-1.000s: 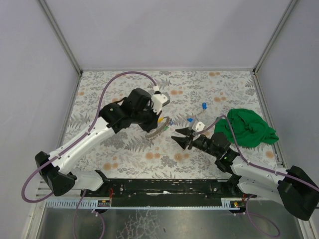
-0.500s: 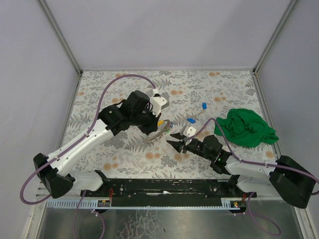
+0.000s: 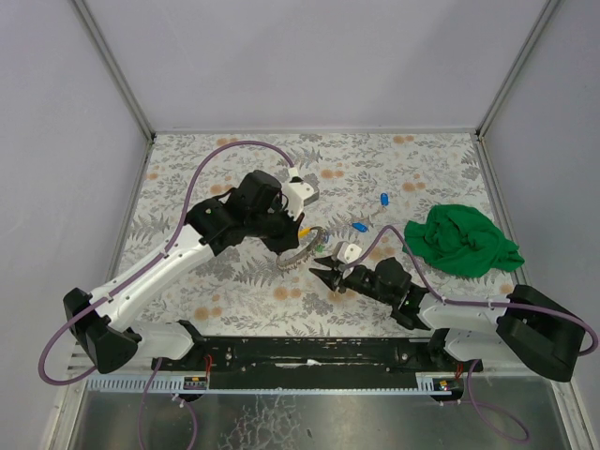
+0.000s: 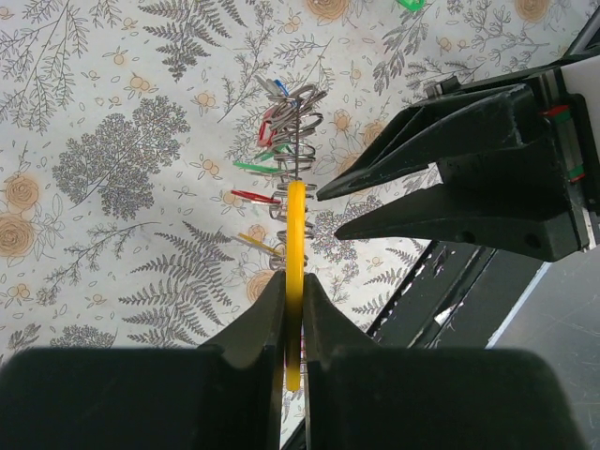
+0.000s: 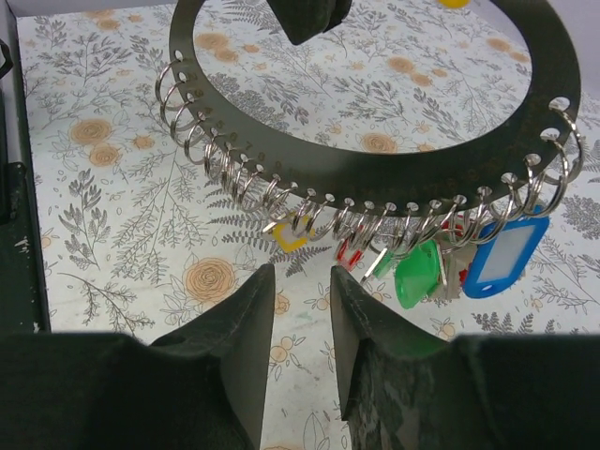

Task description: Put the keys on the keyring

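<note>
1. Left gripper (image 4: 293, 286): clamped shut on the keyring (image 5: 375, 178), which it holds clear of the table (image 3: 234, 300). The pinched edge shows yellow in the left wrist view.
2. Keyring: a dark grey band with small wire loops along its lower arc. Tagged keys (image 5: 422, 272) in yellow, red, green and blue hang from these loops.
3. Right gripper (image 5: 300, 277): jaws parted with nothing between them, tips just beneath the ring's lower arc.
4. Two blue-tagged keys (image 3: 359, 227) lie loose on the table near the green cloth (image 3: 464, 242).
</note>
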